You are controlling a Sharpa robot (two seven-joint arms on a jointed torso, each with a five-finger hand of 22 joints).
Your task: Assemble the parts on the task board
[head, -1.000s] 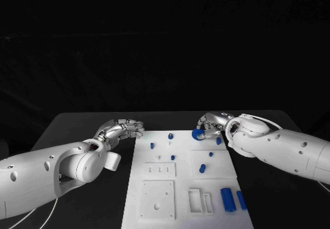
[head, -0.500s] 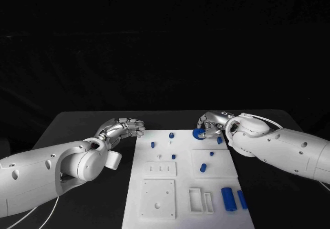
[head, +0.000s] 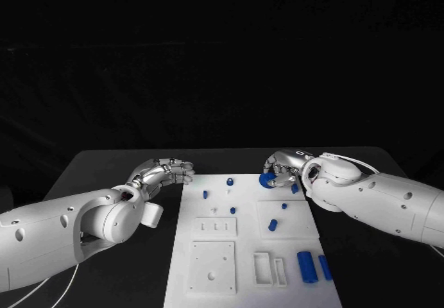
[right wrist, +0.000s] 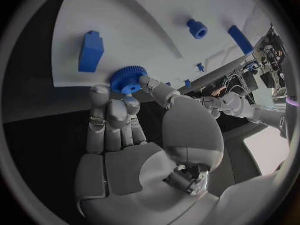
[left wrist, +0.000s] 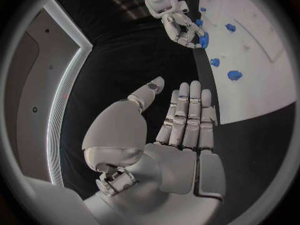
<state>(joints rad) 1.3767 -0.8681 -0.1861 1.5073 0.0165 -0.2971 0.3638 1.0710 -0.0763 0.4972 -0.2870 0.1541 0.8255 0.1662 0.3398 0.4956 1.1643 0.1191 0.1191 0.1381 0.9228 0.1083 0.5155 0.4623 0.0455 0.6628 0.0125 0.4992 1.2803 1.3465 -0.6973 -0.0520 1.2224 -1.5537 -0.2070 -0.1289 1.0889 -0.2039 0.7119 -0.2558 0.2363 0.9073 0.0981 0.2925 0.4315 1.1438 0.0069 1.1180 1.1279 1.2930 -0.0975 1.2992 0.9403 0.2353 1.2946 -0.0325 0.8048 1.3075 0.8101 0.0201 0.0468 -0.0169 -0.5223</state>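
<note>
The white task board lies in the middle of the black table. At its far right corner my right hand pinches a blue gear between thumb and fingers; the right wrist view shows the gear at the board's edge next to a blue block. My left hand hovers over the table just off the board's far left corner. It holds nothing, and its fingers are stretched out. Small blue pegs stand on the far half of the board.
A short blue piece sits mid-board. A blue cylinder and a blue bar lie at the near right corner beside white slots. Bare black table lies on both sides of the board.
</note>
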